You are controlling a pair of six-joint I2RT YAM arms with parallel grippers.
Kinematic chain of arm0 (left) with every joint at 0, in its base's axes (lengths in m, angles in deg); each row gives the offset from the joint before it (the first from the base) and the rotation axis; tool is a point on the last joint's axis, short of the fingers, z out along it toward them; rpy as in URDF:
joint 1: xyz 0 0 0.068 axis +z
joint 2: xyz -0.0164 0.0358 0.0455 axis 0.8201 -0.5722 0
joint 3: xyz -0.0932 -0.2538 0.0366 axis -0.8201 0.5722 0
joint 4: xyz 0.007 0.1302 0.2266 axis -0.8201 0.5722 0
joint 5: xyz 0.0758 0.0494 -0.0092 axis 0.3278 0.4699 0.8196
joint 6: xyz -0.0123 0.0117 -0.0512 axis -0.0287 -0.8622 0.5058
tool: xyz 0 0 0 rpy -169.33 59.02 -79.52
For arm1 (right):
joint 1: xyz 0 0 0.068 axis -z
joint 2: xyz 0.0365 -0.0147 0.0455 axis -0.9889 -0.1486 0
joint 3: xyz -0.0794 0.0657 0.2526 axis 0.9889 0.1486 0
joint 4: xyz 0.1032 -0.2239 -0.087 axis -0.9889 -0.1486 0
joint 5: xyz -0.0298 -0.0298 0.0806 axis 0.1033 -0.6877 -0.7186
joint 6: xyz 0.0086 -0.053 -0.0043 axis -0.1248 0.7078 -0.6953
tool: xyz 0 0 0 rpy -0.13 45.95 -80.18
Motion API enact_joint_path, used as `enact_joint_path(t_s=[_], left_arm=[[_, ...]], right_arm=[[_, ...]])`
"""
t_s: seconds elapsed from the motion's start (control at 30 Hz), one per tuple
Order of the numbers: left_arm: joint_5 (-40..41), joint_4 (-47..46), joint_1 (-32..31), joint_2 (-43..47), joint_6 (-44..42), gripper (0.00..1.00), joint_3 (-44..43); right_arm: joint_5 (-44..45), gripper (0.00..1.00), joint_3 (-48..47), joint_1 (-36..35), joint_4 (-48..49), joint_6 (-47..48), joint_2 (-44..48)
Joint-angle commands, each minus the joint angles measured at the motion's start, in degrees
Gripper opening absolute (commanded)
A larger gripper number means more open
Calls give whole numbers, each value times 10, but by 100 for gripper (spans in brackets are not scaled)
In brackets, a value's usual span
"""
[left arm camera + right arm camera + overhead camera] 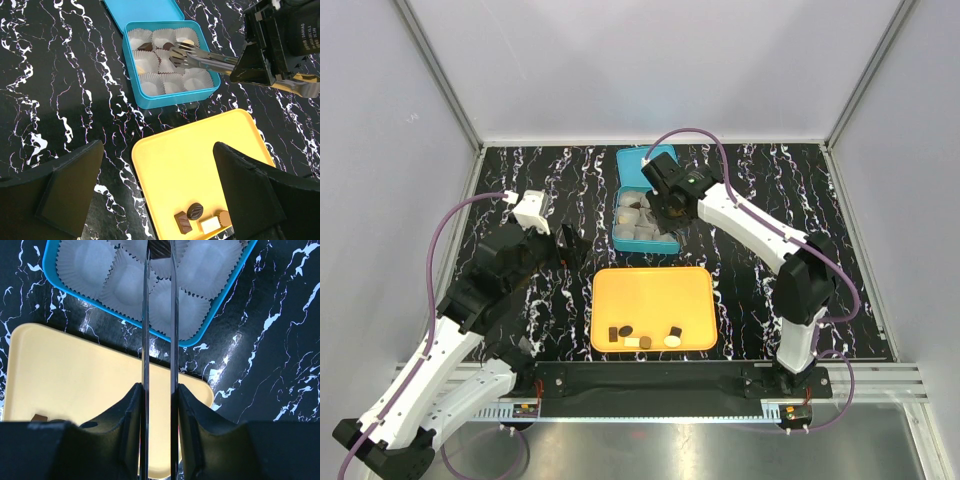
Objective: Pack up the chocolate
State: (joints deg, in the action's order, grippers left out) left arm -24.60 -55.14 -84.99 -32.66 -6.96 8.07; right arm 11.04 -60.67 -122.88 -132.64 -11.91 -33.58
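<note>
On the worktop (520, 170), I take the orange tray (653, 295) as my marker. My left gripper (157, 150) hangs just off the tray's far left corner, spread wide and holding nothing. My right gripper (159, 390) is clamped on a pair of metal tongs (205, 61). They reach over the blue box (172, 99), which sits just beyond the tray's far edge with its lid (142, 10) lying open further beyond.

The box is lined with white paper cups (82, 260). I count roughly four packed pieces (145, 47), three in the row farthest from the tray and a pale one in the middle row's left cup, and the other cups look empty. The tongs pinch one dark piece (160, 247) over the cups; I cannot tell whether it has touched down. About five chocolates (626, 328) lie along the tray's near edge, so I judge the packing under halfway.

Only a narrow strip of worktop separates tray and box, so each trip has to clear the tray's rim and the box wall. Right of the tray the worktop lies open, while my left arm crowds the left side.
</note>
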Motion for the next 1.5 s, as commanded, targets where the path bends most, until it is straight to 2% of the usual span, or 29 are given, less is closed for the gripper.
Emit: enact_joint_path(t_s=[0.0, 0.67, 0.9, 1.1, 1.47], left_arm=[[0, -26, 3, 2, -7, 99, 4], [-2, -26, 2, 1, -7, 99, 5], [2, -24, 3, 4, -8, 99, 4], [0, -26, 2, 4, -8, 99, 4], [2, -26, 3, -3, -6, 99, 4]], right_arm=[[2, 37, -28, 6, 30, 8, -7], [12, 47, -51, 6, 15, 10, -17], [5, 48, -58, 6, -31, 12, 34], [-30, 48, 28, 5, -58, 9, 149], [-157, 48, 236, -1, -91, -1, 331]])
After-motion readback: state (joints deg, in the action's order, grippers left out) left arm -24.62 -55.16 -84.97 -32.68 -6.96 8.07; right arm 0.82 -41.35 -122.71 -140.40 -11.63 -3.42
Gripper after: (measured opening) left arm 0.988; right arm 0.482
